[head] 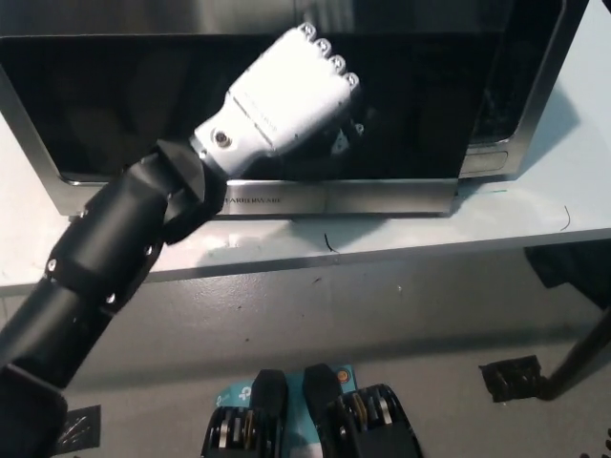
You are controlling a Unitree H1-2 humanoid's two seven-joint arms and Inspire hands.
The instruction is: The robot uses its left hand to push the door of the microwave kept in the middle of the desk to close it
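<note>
1. Microwave (286,196) stands on the white table (535,205), its dark glass door (115,105) still slightly ajar
2. Grey floor (458,315) lies below the table edge
3. Microwave top is cut off by the frame; small lettering on the lower steel strip is too small to read
4. Left hand (286,91) rests knuckles-up against the door glass, fingers curled under and holding nothing
5. A black object (516,380) lies on the floor at lower right

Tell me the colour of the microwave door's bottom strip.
Silver, brushed steel; the microwave door above it is dark glass. Best seen in the head view.
</note>
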